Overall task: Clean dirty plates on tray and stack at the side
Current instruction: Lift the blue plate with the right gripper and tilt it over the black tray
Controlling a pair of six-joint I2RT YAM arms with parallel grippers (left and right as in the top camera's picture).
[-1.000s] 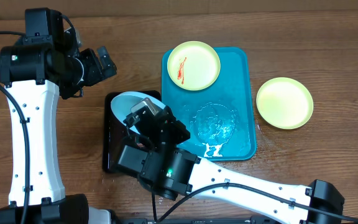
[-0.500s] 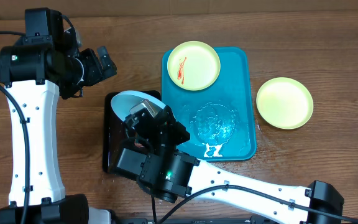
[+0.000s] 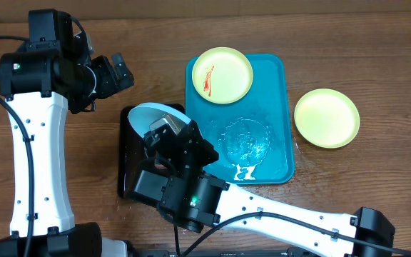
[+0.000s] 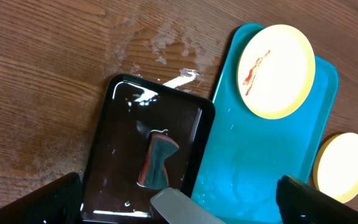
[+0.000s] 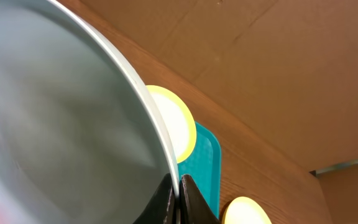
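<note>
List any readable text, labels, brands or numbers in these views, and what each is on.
None: no view shows readable text.
The turquoise tray, the sauce-smeared yellow plate, the yellow plate on the table, the blue plate, the black tray and its sponge carry no markings.
The arm housings show no legible print, only a small green light.

Three plates, two trays, one sponge, two robot arms.

The plates count as two pale yellow-green, a red-smeared yellow-green plate (image 3: 222,75) and a plain yellow-green plate (image 3: 327,118), plus one light blue plate (image 3: 152,116). The trays are one turquoise tray (image 3: 273,93) and one smaller black tray (image 3: 128,153). There is a single sponge (image 4: 156,160), one left arm (image 3: 38,143) and one right arm (image 3: 284,214).
</note>
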